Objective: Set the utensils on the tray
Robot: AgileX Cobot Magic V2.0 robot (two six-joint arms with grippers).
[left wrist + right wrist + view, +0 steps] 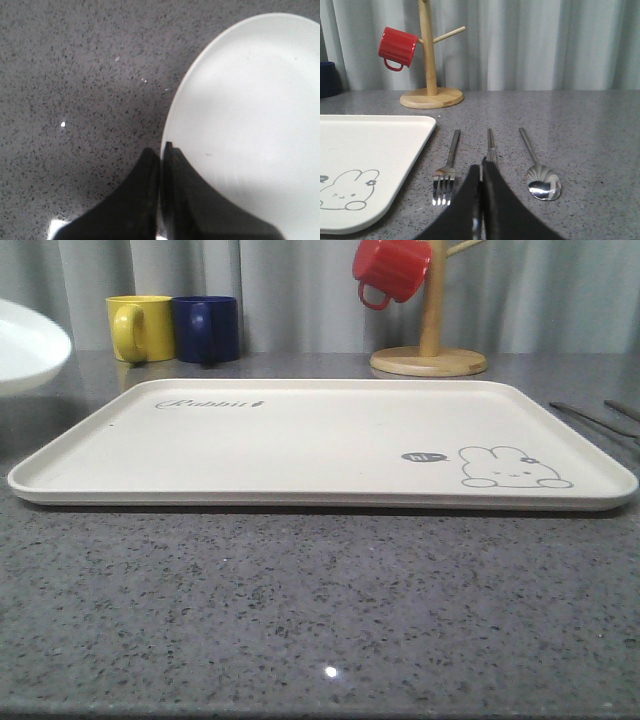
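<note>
fork [447, 170], chopsticks [491, 144] and spoon [540, 172] side by side on the grey counter [320, 610], just right of the cream tray [300, 440], none on it. right gripper [481, 172] pressed closed, empty, above the chopsticks. left gripper [161, 155] closed too, holding the white plate's [250, 125] rim. red mug [397, 47] on wooden stand [431, 75] behind.
</note>
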